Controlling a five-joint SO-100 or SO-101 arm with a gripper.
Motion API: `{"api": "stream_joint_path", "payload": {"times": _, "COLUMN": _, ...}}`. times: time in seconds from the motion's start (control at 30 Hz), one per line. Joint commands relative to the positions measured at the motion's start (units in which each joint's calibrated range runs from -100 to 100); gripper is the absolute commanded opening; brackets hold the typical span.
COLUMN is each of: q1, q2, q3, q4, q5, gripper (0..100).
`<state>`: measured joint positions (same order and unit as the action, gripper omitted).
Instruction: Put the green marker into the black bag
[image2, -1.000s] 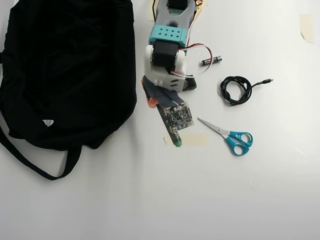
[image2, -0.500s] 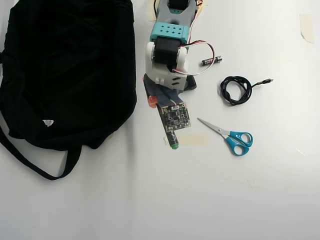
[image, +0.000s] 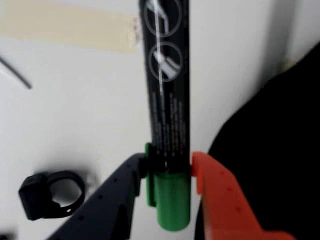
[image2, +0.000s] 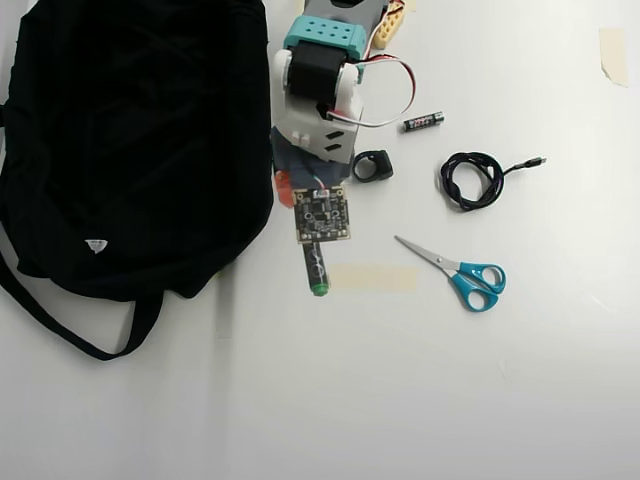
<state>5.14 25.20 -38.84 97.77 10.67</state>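
In the wrist view the green marker (image: 168, 115) runs straight up the frame, its dark barrel showing white print and its green end (image: 171, 205) lowest. My gripper (image: 169, 167) is shut on it, with the dark finger (image: 120, 192) left of it and the orange finger (image: 217, 192) right of it. The black bag (image: 272, 150) fills the right side of that view, close to the marker. Seen from overhead, the marker (image2: 316, 268) pokes out from under the gripper (image2: 310, 228), just right of the big black bag (image2: 130, 140). The fingertips are hidden under the camera board there.
Blue-handled scissors (image2: 460, 272), a coiled black cable (image2: 472, 178), a small battery (image2: 423, 121) and a black ring-shaped part (image2: 372, 166) lie right of the arm. A strip of beige tape (image2: 372, 278) sits beside the marker's tip. The bag's strap (image2: 70, 325) loops toward the front left.
The arm has swung left toward the bag with the marker held. The marker's tip has left the tape, and the black ring-shaped part is now uncovered.
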Motion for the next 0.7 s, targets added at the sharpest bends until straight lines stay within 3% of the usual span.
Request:
{"api": "stream_joint_path", "payload": {"times": 0.0, "q1": 0.2, "q2": -4.4, "q3": -1.5, "q4": -2.1, "q5": -0.2, "gripper": 2}}
{"api": "stream_joint_path", "payload": {"times": 0.17, "q1": -1.4, "q2": -4.3, "q3": -1.0, "q4": -6.6, "q5": -2.4, "gripper": 2}}
{"api": "stream_joint_path", "payload": {"times": 0.47, "q1": -5.1, "q2": -4.5, "q3": -0.4, "q4": -9.8, "q5": -11.6, "gripper": 2}}
{"api": "stream_joint_path", "payload": {"times": 0.67, "q1": -5.7, "q2": -4.6, "q3": 2.7, "q4": -16.2, "q5": -12.5, "gripper": 2}}
